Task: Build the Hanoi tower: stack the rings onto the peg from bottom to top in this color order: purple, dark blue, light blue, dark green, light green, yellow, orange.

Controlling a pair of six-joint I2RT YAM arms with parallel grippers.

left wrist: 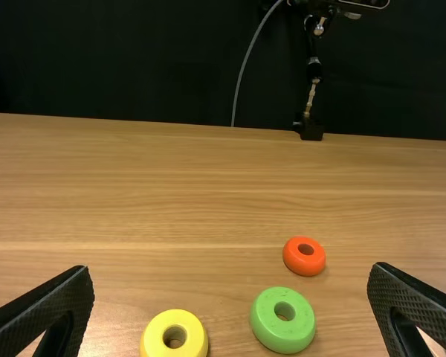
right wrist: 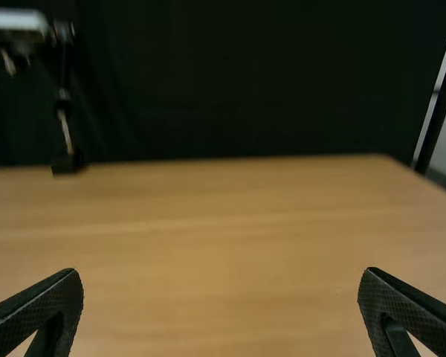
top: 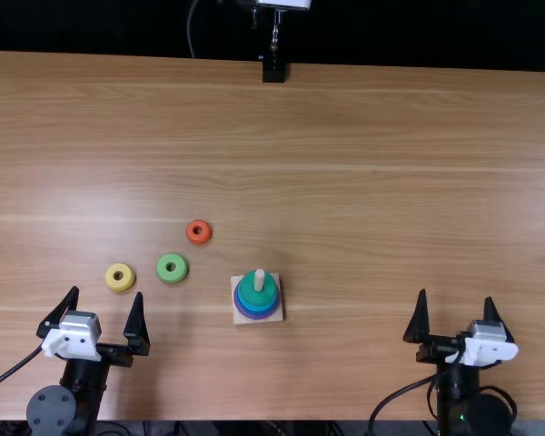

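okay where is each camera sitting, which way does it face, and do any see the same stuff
Top view: above the table's near edge, facing steeply down and forward; left end effector and right end effector show.
Left wrist view: on that wrist, facing the far edge; its fingers show.
Right wrist view: likewise, with its fingers.
Top and left wrist views share orange ring, green ring, yellow ring.

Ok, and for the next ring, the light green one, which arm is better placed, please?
Left, I would say. The light green ring lies near the open left gripper; the right gripper stands much farther off, beyond the peg.
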